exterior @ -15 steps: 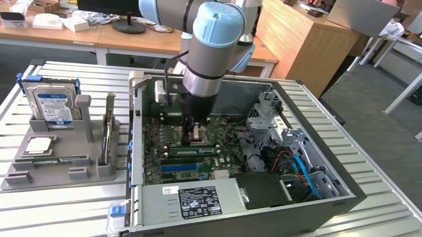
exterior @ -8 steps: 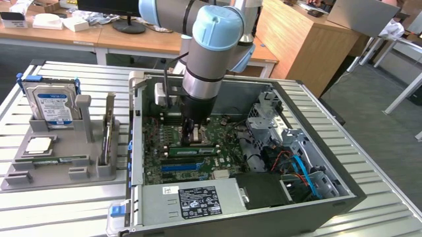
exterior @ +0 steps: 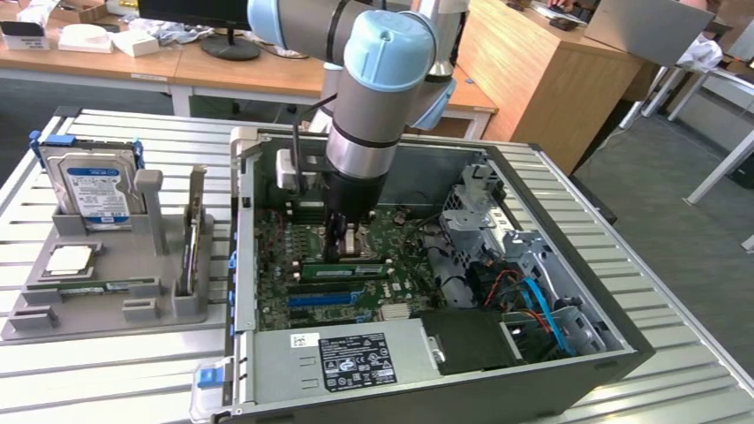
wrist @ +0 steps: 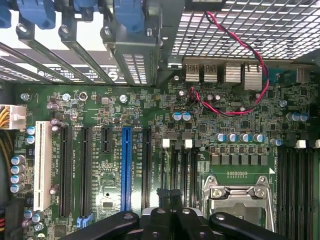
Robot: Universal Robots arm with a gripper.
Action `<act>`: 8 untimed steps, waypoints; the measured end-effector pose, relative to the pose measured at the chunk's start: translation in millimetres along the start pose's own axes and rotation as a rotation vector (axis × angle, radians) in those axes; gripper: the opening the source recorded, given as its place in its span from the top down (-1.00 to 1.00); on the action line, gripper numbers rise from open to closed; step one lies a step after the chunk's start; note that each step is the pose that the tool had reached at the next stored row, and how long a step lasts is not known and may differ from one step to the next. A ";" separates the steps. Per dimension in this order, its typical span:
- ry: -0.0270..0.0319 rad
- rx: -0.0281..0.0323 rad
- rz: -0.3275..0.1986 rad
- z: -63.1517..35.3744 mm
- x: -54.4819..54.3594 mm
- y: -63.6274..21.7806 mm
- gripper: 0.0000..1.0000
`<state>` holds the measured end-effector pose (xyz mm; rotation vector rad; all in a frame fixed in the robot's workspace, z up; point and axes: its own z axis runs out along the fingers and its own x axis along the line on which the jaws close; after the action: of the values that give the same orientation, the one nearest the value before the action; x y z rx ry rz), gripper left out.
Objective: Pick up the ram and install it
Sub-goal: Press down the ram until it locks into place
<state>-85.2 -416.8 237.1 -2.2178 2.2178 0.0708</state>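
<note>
Reaching down into the open dark-grey computer case [exterior: 566,353], the black claw [exterior: 342,253] stands with its fingers [wrist: 167,197] drawn tight together, gripping nothing, just above a long, thin green ram stick [exterior: 344,270] lying seated across the green motherboard [wrist: 100,165]. Beside it sits the silver processor socket frame [wrist: 239,192]. Farther off, toward the exterior view's left, a grey plastic parts holder [exterior: 71,305] rests on the slatted metal desk [exterior: 106,371], carrying a blue-labelled hard drive [exterior: 94,190].

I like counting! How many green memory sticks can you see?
2. One ram lies in the grey tray; another ram sits on the motherboard below the gripper. More may be hidden.
</note>
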 end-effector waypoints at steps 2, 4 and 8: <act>0.0000 0.0000 0.000 4.4 0.2 -0.2 0.80; -0.0001 0.0000 0.000 5.9 0.3 -0.2 0.80; 0.0000 0.0000 0.000 7.7 0.6 -0.2 0.80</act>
<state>-85.2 -417.1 229.4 -2.2179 2.2176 0.0708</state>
